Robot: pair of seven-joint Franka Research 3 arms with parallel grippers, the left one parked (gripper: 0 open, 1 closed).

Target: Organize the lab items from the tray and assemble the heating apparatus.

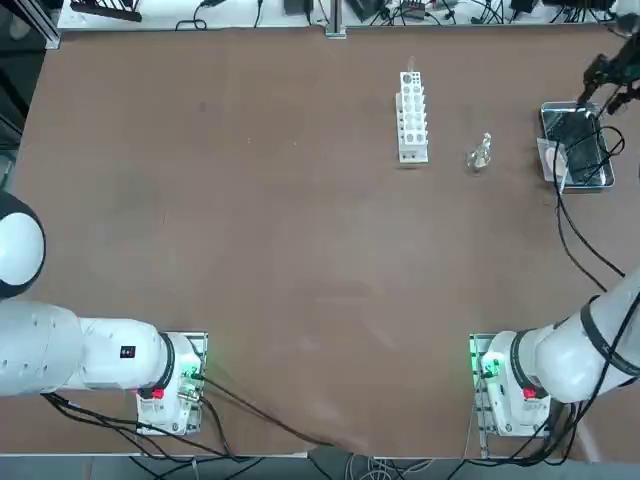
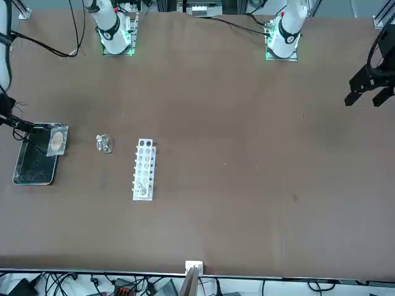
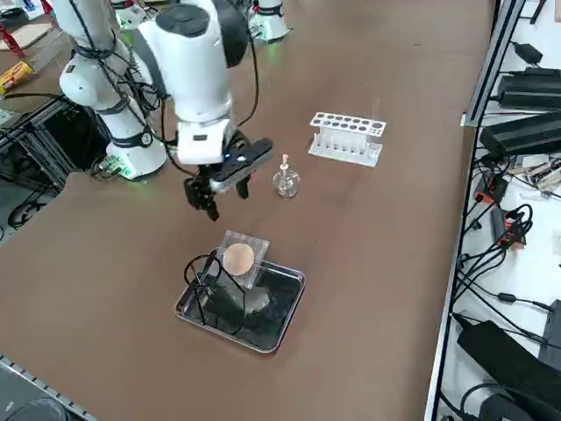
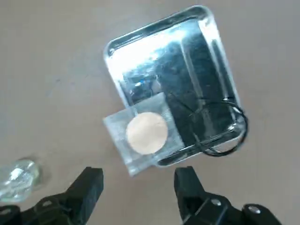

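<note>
The right tool [image 3: 219, 189] hangs spread and empty just beside the shiny metal tray [image 4: 206, 33]. The wrist view shows the grey mesh [image 4: 145, 133] overhanging the tray's rim and the thin black wire tripod [image 4: 220, 126] inside. The clear glass burner [image 3: 286, 181] stands on the brown desk [image 3: 368, 263] nearby.

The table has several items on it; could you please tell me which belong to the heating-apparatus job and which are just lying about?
Part of the job:
- tray
- mesh, propped on the tray's rim
- wire tripod, in the tray
- glass burner, on the table
- right pincer, open above the table beside the tray

Lying about:
- white test-tube rack
</note>
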